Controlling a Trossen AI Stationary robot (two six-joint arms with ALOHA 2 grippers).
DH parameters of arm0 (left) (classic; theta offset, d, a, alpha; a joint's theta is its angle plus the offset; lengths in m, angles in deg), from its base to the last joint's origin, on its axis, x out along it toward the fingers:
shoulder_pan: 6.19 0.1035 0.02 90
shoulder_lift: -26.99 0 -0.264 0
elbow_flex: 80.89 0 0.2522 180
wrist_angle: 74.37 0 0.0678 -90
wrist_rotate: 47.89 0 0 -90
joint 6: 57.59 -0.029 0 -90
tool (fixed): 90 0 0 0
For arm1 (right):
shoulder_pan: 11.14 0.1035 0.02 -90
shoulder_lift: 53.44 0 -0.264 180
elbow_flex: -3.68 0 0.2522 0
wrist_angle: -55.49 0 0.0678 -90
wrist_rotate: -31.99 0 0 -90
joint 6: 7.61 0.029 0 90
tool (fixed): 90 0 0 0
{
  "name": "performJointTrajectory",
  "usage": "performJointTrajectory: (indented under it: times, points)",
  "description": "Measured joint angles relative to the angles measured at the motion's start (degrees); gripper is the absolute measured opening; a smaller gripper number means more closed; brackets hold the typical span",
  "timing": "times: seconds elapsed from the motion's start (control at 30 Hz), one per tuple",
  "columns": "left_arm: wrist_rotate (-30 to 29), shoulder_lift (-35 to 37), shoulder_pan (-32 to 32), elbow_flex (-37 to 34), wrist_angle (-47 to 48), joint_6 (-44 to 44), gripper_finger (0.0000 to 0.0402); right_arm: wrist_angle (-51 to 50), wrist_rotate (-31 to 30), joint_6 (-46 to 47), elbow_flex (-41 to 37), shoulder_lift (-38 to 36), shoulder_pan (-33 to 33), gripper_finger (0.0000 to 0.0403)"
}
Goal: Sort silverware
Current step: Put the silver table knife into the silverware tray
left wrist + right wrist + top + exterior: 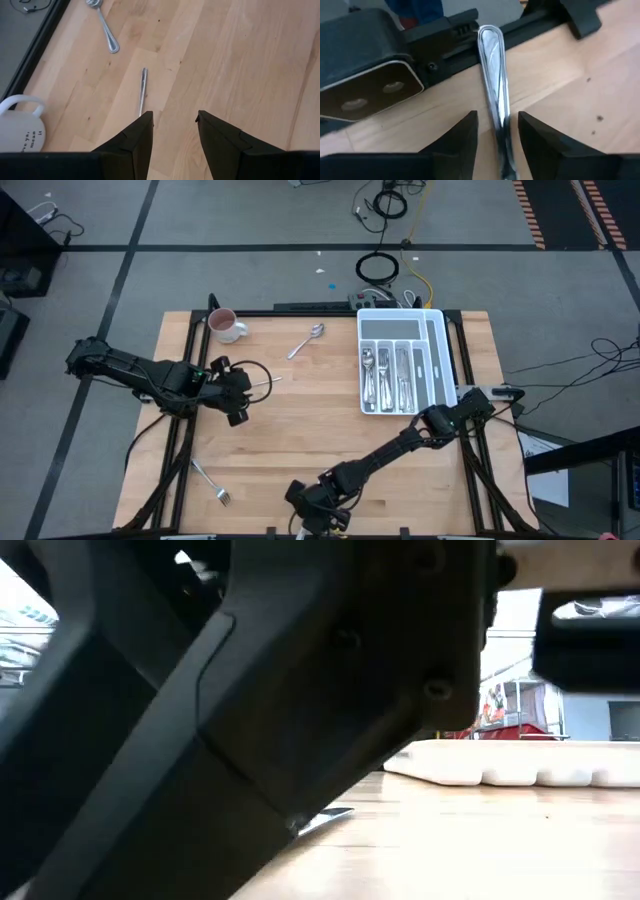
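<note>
My right gripper (318, 502) is low over the table's near edge, open. Its fingers stand on either side of a shiny silverware handle (495, 85) without visibly touching it. The handle's rounded end (489, 35) reaches the black rail at the table edge, and its other end is hidden under the gripper. My left gripper (174, 117) hovers open at the table's left, with nothing between its fingers. Just past its fingertips a slim silver piece (143, 92) lies flat on the wood. A spoon (307, 340) and a fork (210, 480) also lie loose on the table.
A white compartmented tray (437, 350) at the far right holds several pieces of silverware. A white mug (225, 325) stands at the far left corner. My right arm (250, 720) blocks most of the low view. Bare wood lies across the table's middle.
</note>
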Motion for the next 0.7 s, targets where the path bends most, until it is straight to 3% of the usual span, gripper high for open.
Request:
performJointTrajectory:
  times: [0.13, 0.3, 0.7]
  points:
    - [-0.18, 0.0, 0.0, -0.01, -0.31, 0.0, 0.0162, -4.66, 0.73, 6.54, 0.2, 0.72, -0.9, 0.0076]
    - [-0.24, 0.0, 0.0, -0.01, -0.31, 0.36, 0.0162, -6.7, 0.62, 8.41, 0.08, 0.72, -1.46, 0.0011]
    - [-0.24, 0.0, 0.0, -0.01, 0.92, 1.38, 0.0162, -4.95, -2.78, 22.36, -0.46, -1.49, -1.55, 0.0001]
